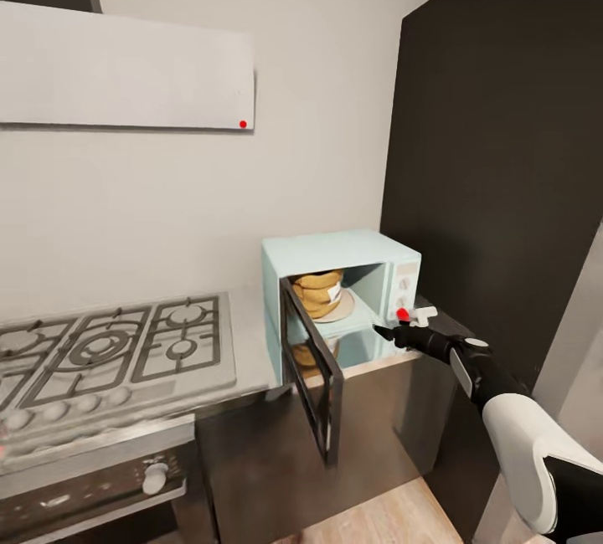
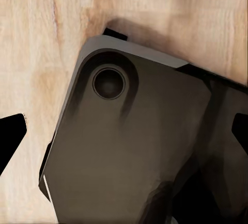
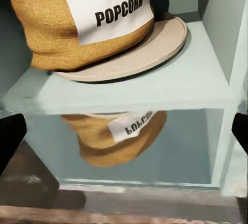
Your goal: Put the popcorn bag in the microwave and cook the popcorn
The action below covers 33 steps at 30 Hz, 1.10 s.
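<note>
The mint-blue microwave stands on the grey countertop with its dark glass door swung wide open. Inside, the orange-brown popcorn bag sits upright on the round beige turntable plate. Its white POPCORN label faces outward. My right gripper hovers just in front of the cavity, below the white knob panel, open and holding nothing. In the right wrist view the bag is apart from the gripper. My left gripper is open over the robot's dark base.
The steel gas hob lies left of the microwave, above the black oven with its white knob. A white hood hangs on the wall. A tall black cabinet closes in the right side. Wooden floor lies below.
</note>
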Motion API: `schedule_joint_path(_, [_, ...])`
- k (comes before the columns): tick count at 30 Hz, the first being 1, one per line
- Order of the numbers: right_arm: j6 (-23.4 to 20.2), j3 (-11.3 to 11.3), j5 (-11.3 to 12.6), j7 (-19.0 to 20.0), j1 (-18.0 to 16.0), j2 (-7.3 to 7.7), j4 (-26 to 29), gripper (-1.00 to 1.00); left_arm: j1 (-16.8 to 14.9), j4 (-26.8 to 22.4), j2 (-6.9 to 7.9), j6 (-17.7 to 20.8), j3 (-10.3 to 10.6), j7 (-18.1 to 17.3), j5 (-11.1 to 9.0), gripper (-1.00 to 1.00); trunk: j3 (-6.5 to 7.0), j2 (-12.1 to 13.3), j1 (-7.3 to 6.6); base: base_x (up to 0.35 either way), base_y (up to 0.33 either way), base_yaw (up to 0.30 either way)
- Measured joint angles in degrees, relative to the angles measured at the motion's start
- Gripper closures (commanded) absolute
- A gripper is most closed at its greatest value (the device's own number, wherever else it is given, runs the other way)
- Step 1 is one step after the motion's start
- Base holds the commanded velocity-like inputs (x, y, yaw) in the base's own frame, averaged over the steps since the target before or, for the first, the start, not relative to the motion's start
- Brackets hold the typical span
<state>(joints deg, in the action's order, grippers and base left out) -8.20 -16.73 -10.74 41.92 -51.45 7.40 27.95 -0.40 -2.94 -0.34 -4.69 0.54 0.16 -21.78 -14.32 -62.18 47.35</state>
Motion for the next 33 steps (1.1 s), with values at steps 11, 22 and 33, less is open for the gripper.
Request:
schedule_joint_path(11, [-0.09,-0.02,0.12,-0.07,0.0,0.09,-0.17,-1.0,0.0,0.0,0.04,-0.01,-0.01,0.01,0.0,-1.0,0.0,0.0,0.0,-0.345,0.0,0.0])
schedule_joint_path(22, [-0.07,0.09,0.06,-2.47,0.0,3.79,-8.42,-1.0,0.0,0.0,0.16,-0.04,-0.09,0.03,-0.43,-1.0,0.0,0.0,-0.03,-0.203,0.0,0.0])
schedule_joint_path(33, [0.59,0.51,-8.0,-28.95,8.52,3.32,-29.61,-1.0,0.0,-2.02,0.2,-0.04,0.0,0.0,-0.42,-1.0,-0.01,0.0,-0.04,-0.001,0.0,0.0])
